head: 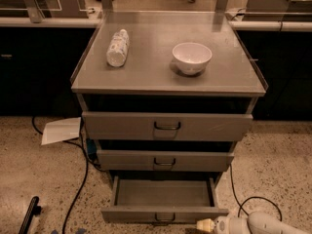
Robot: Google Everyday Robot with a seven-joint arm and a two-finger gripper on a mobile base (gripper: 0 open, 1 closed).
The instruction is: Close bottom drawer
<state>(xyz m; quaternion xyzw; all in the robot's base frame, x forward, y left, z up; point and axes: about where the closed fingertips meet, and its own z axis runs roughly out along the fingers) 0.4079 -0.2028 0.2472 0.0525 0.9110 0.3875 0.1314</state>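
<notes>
The bottom drawer [165, 213] is a grey metal drawer pulled far out of the cabinet, its inside empty, with a small dark loop handle at its front centre. Above it sit the mid-sized drawer [165, 160] and the widest top drawer [167, 126], both pulled out less. My gripper [204, 224] comes in from the lower right on a white arm, its pale tip low and just below the bottom drawer's front, close to its right corner.
A white bowl [191, 57] and a lying plastic bottle [117, 48] are on the cabinet top [165, 77]. Black cables [78, 179] run over the speckled floor on both sides. A sheet of paper [61, 130] lies at the left. A dark bar [28, 214] lies at the lower left.
</notes>
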